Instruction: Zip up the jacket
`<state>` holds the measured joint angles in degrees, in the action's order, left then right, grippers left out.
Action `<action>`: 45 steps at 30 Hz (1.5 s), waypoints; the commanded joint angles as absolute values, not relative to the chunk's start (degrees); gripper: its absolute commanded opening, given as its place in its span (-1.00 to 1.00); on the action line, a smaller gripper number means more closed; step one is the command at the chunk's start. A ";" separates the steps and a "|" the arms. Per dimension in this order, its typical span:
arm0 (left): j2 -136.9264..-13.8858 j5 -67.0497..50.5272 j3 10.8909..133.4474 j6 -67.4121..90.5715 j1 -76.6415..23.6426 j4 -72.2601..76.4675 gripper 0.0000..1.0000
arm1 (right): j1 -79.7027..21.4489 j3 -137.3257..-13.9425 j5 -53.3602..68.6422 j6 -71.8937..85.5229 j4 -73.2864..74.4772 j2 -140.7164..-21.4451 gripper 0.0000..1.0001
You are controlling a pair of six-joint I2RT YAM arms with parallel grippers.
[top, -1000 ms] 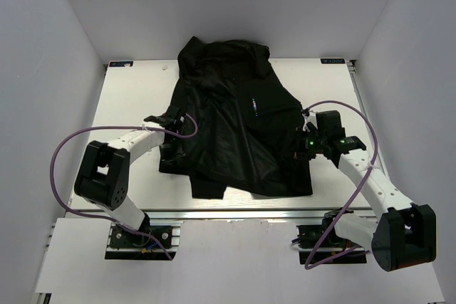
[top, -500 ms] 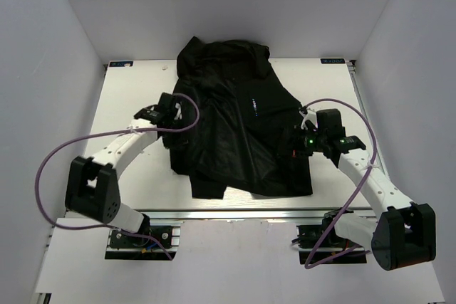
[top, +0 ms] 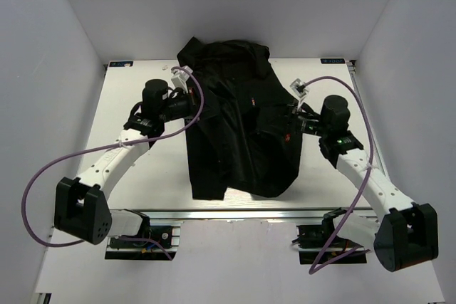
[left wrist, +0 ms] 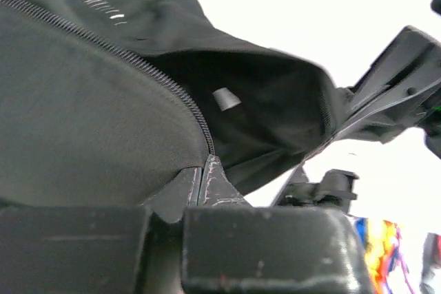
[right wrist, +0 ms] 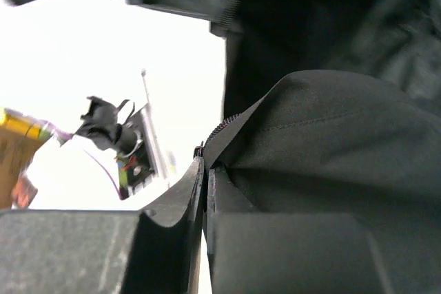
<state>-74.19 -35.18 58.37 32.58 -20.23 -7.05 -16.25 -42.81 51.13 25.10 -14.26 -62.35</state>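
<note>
The black jacket [top: 239,133] is gathered up in the middle of the white table [top: 135,176], its lower part hanging down toward the front edge. My left gripper [top: 191,102] is shut on the jacket's left front edge; in the left wrist view the zipper teeth [left wrist: 162,80] run straight into the shut gripper [left wrist: 201,173]. My right gripper [top: 292,122] is shut on the right front edge, where a short length of zipper [right wrist: 224,127] shows just above the gripper [right wrist: 206,166]. The jacket's hood end [top: 224,51] rests at the back.
White walls close in the table on the left, back and right. A metal rail [top: 242,213] runs along the front edge by the arm bases. Purple cables [top: 43,176] loop off both arms. A small white scrap [top: 165,67] lies at the back left.
The left gripper closed on the jacket's left edge. Both arms then rose and swung toward the back, pulling the jacket's sides up and inward so it bunched narrower.
</note>
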 commanded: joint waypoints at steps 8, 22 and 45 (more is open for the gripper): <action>-76.64 -49.48 55.37 43.42 -22.50 15.90 -1.00 | -25.13 -49.39 53.61 26.28 -30.23 -71.10 -1.00; -76.73 -47.73 56.60 42.45 -22.94 10.64 -1.00 | -28.39 -49.83 45.62 26.90 -36.12 -75.76 -1.00; -76.99 -41.66 67.85 33.66 -24.52 -5.89 -1.00 | -35.16 -50.98 16.08 24.32 -47.97 -81.29 -1.00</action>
